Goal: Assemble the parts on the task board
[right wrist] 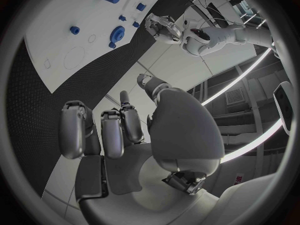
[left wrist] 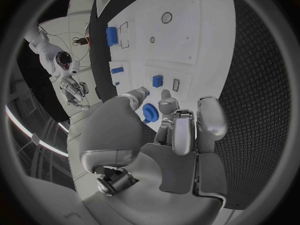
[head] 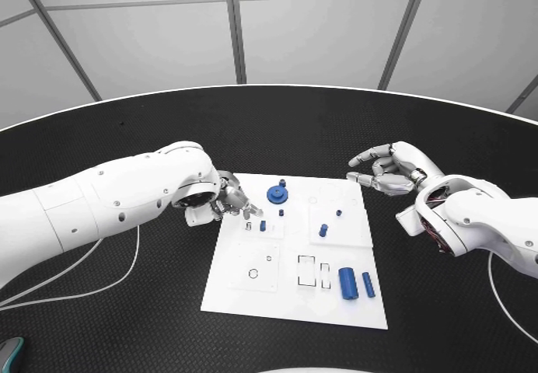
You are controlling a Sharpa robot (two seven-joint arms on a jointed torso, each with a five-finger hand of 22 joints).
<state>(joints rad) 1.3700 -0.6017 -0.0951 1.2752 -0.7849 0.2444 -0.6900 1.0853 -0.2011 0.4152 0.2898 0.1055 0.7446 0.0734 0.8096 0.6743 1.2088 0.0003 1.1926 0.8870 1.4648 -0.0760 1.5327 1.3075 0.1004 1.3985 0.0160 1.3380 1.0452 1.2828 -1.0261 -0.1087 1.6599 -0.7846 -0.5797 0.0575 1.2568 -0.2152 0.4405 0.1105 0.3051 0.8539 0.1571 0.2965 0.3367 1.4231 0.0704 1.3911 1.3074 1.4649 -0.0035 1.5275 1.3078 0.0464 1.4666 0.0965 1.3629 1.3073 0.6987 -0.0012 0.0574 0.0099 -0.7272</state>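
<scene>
A flat white rectangular task board lies in the middle of the round black table. The left silver hand hangs over the board's far left corner, fingers loosely spread and grasping nothing, its fingertips just beside a round blue disc-shaped part with a peg on top, not touching it as far as I can see. The right silver hand sits off the board's far right corner over the bare table, fingers partly curled but apart, also empty. On the board, a small blue peg stands just nearer than the disc, another small blue peg stands near the board's middle, and a tiny blue piece sits beyond that. Two blue cylinders lie side by side near the board's near right corner, beside black rectangular outlines.
</scene>
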